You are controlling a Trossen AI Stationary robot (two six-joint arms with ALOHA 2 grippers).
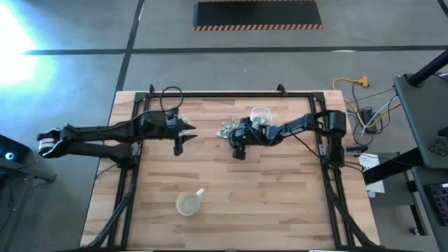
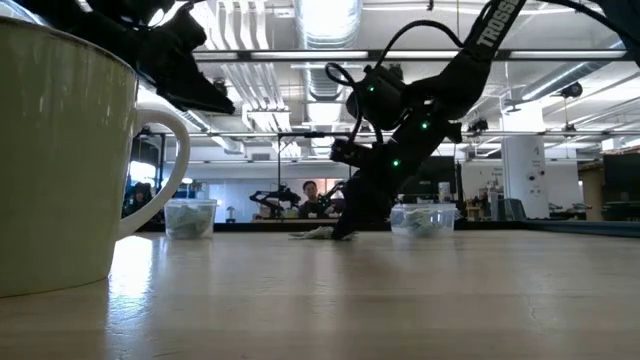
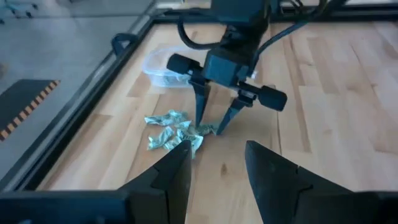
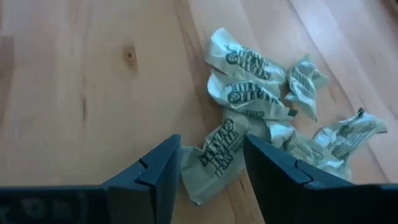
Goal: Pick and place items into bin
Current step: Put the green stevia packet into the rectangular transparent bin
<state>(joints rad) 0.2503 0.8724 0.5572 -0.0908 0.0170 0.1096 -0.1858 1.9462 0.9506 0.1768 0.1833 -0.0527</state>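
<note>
Pale wood table (image 1: 231,224), dark frame round it, grey floor beyond. From above I see my right arm reaching in from the right edge, bent down so the right gripper (image 3: 211,127) stands fingertips-down at the edge of the wrappers (image 1: 226,129), which lie in a loose heap at the table's far middle. My left wrist camera shows the right gripper's fingers spread apart and planted on the wood, straddling one end of the heap. My right wrist camera alone shows the detail: one wrapper (image 4: 214,163) sits between the two fingers, green print on pale foil, not pinched. A clear bin (image 1: 260,115) lies just beyond the heap; the low view shows a second clear tub (image 2: 190,217) off to one side. My left arm stretches in from the left, left gripper (image 1: 178,146) held above a clear tub, fingers partly open and empty. A cup (image 1: 187,204) sits near the front edge.
</note>
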